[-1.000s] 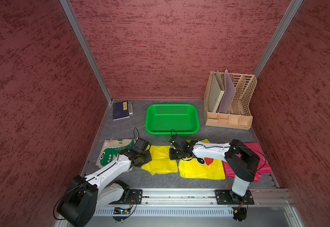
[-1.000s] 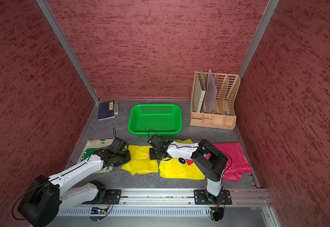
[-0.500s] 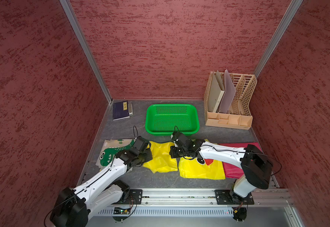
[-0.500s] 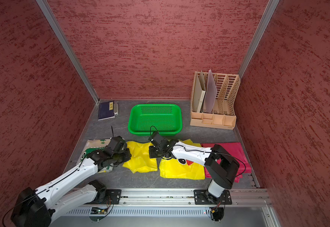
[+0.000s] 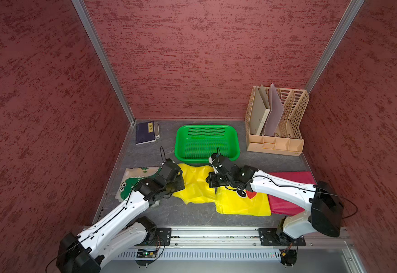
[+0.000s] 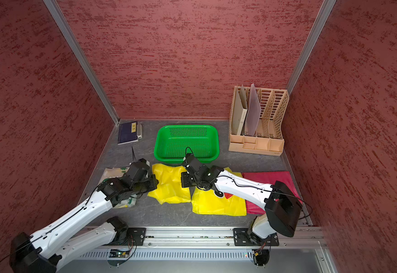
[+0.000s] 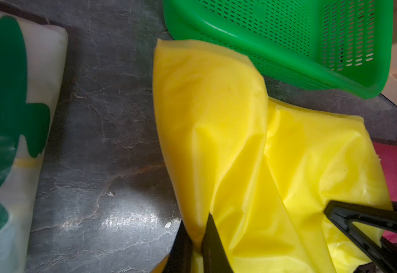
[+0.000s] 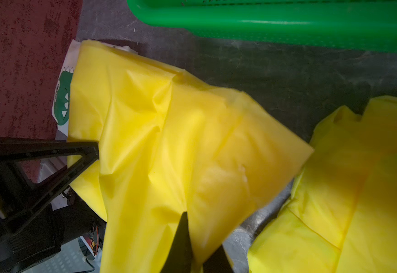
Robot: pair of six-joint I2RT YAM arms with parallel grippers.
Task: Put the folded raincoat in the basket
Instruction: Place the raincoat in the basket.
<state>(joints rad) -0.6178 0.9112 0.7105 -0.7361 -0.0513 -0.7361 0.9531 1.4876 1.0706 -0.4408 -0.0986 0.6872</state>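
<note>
Grey tabletop (image 5: 192,215); raincoat (image 5: 196,186) edge beside basket (image 5: 192,161) rim; left gripper (image 7: 198,238), right gripper (image 8: 198,253) clamp opposite edges.

The wrist views cut the fingers of the left gripper (image 7: 196,227) and right gripper (image 8: 200,234) off at the picture's edge; in both top views their housings hide the fingertips nipping the folded raincoat (image 5: 196,186). The left arm (image 5: 126,208) covers part of the dinosaur-print raincoat (image 5: 129,184) by the left edge of the worktop (image 5: 192,218); the right arm (image 5: 282,189) crosses the duck-print raincoat (image 5: 242,205) and the red cloth (image 5: 296,177). The label on the notebook (image 5: 143,134) in the far left corner is too small to read; the grey thing (image 5: 157,130) beside it is perhaps a case.
</note>
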